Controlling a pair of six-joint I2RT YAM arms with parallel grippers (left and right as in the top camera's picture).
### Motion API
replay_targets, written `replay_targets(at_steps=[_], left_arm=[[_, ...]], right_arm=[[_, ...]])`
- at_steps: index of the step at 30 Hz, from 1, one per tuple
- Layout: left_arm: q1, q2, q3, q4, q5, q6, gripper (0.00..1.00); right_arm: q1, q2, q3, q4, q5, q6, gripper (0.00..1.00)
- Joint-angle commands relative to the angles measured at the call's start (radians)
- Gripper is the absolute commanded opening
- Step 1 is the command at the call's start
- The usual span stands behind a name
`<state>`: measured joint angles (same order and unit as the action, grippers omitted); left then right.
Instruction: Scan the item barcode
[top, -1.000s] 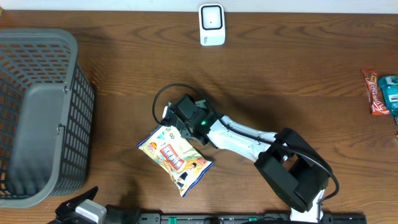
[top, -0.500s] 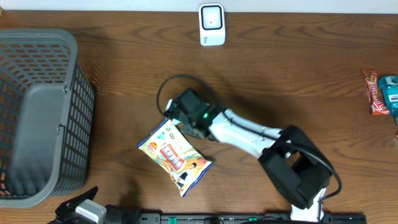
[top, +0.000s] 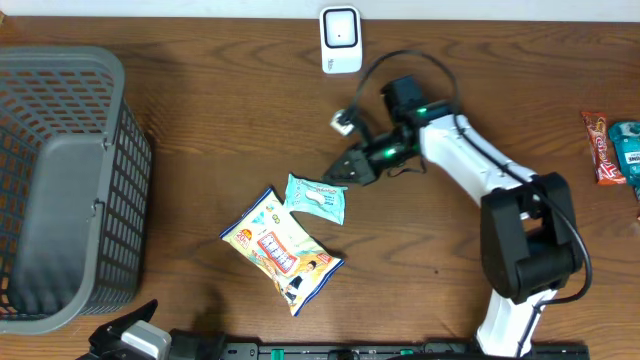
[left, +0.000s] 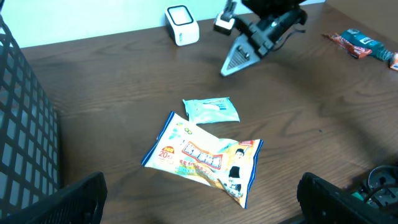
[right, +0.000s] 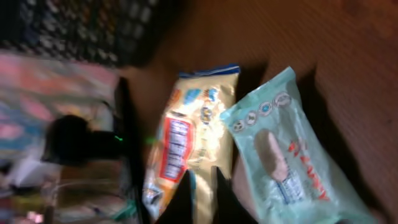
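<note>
Overhead, you see the right gripper (top: 337, 175) just right of the teal packet (top: 318, 198), its jaws seemingly pressed together on nothing. The packet lies flat, touching the yellow snack bag (top: 283, 250). The left gripper (left: 200, 199) has its jaws spread wide.

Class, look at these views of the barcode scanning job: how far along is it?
Done: nothing looks scanned yet; the yellow snack bag and teal packet lie on the table, apart from the white scanner. In hand: nothing; the right hand is shut and empty, between packet and scanner. Left: grasp an item and present its barcode to the scanner.
</note>
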<state>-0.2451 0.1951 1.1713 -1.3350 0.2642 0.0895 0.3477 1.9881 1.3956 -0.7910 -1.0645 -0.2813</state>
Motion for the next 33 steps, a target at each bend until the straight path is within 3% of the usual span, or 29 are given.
replay_targets(at_steps=[1, 2, 3, 4, 7, 16, 20, 28, 31, 33], left_arm=[[0.001, -0.003, 0.004, 0.003, 0.012, 0.003, 0.98], [0.0, -0.003, 0.004, 0.003, 0.012, 0.003, 0.98], [0.001, -0.003, 0.004, 0.003, 0.012, 0.003, 0.98], [0.001, -0.003, 0.004, 0.003, 0.012, 0.003, 0.98], [0.001, -0.003, 0.004, 0.003, 0.013, 0.003, 0.98], [0.001, -0.003, 0.004, 0.003, 0.012, 0.003, 0.98], [0.0, -0.003, 0.004, 0.003, 0.012, 0.003, 0.98], [0.0, -0.003, 0.004, 0.003, 0.012, 0.003, 0.98], [0.001, -0.003, 0.004, 0.003, 0.012, 0.003, 0.98], [0.001, -0.003, 0.004, 0.003, 0.012, 0.003, 0.98]], right_arm=[[0.006, -0.02, 0.009, -0.047, -0.015, -0.023, 0.36], [0.037, -0.021, 0.009, -0.07, 0.077, -0.078, 0.7], [0.06, -0.021, 0.009, -0.067, 0.154, -0.092, 0.8], [0.083, -0.021, 0.009, -0.058, 0.253, -0.094, 0.88], [0.149, -0.021, 0.009, -0.042, 0.51, -0.094, 0.92], [0.353, -0.02, 0.008, 0.01, 0.881, -0.101, 0.93], [0.429, -0.019, 0.002, 0.034, 1.012, -0.101, 0.89], [0.492, -0.019, -0.163, 0.262, 1.22, -0.102, 0.83], [0.488, -0.018, -0.24, 0.356, 1.241, -0.101, 0.72], [0.478, -0.018, -0.285, 0.423, 1.27, -0.101, 0.53]])
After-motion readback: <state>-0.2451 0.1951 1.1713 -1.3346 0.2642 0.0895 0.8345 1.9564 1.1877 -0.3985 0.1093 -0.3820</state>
